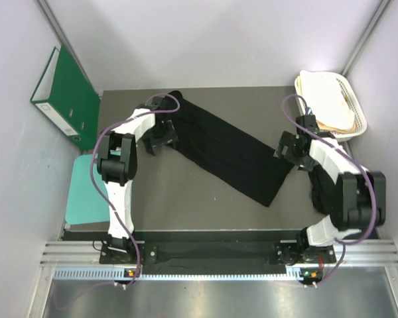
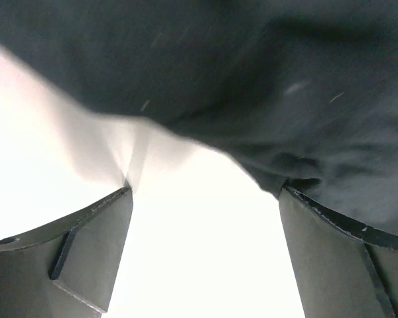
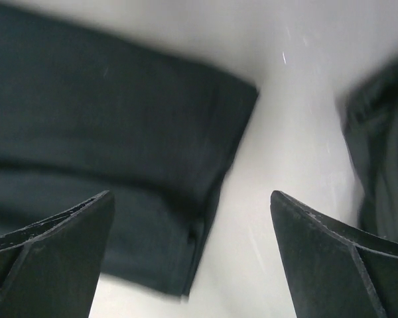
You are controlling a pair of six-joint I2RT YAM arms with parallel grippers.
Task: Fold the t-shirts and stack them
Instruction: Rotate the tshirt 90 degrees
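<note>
Diagonally across the counter (image 1: 186,199) lies a black t-shirt (image 1: 229,149), folded into a long, narrow band that runs from the far left to the near right. The left end effector (image 1: 160,137) sits at the band's far-left end, just beside its edge. Its jaws stand wide with nothing between them; in the left wrist view the dark cloth fills the space beyond the fingertips. The right end effector (image 1: 285,147) is at the band's right side, close to its near-right end, its jaws also spread wide and holding nothing. In the right wrist view the folded end of the t-shirt lies flat below and to the left. A white basket (image 1: 355,109) with cream cloth (image 1: 328,99) stands at the far-right corner. A green binder (image 1: 63,96) leans at the far left, and a teal mat (image 1: 86,192) lies on the counter at its left edge.
</note>
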